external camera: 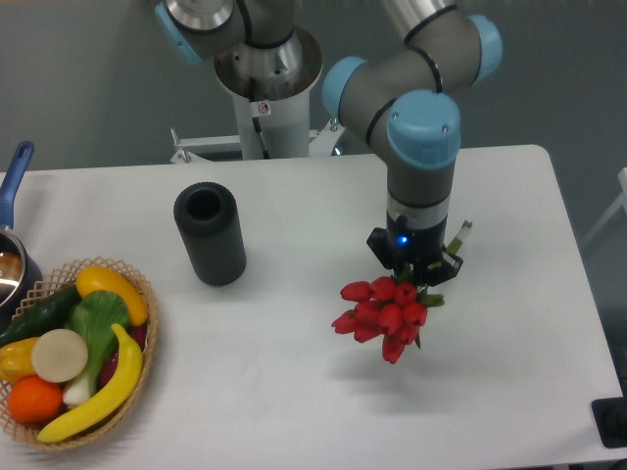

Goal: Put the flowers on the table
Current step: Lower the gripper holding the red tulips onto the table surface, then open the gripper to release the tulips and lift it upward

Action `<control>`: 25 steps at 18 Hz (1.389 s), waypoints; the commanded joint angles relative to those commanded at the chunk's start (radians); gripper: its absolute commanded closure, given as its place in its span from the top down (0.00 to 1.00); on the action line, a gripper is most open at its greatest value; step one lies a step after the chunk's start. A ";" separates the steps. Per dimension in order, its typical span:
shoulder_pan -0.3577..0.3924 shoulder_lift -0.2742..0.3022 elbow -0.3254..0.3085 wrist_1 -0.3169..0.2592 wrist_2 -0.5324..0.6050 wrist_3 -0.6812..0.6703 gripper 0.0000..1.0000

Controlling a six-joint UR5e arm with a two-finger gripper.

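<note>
The flowers (384,315), a bunch of red tulips with green stems, hang with their heads toward the camera just above the white table (294,392), right of centre. A faint shadow lies on the table under them. My gripper (415,269) points down and is shut on the stems, which stick out behind it toward the upper right. The fingers are mostly hidden by the wrist and the blooms.
A black cylindrical vase (210,233) stands upright left of centre. A wicker basket (137,382) with fruit and vegetables sits at the front left. A pot with a blue handle (14,186) is at the left edge. The robot base (265,88) stands at the back.
</note>
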 joint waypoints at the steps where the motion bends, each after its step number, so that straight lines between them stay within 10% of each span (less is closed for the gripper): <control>1: 0.000 -0.002 0.000 0.000 0.002 0.000 0.04; 11: -0.034 -0.075 0.000 0.000 0.003 0.002 0.12; 17: -0.043 -0.092 -0.002 -0.009 0.002 0.011 0.45; 19: -0.043 -0.104 0.008 0.000 -0.008 0.014 0.97; 25: -0.038 -0.065 -0.008 0.005 0.002 0.014 1.00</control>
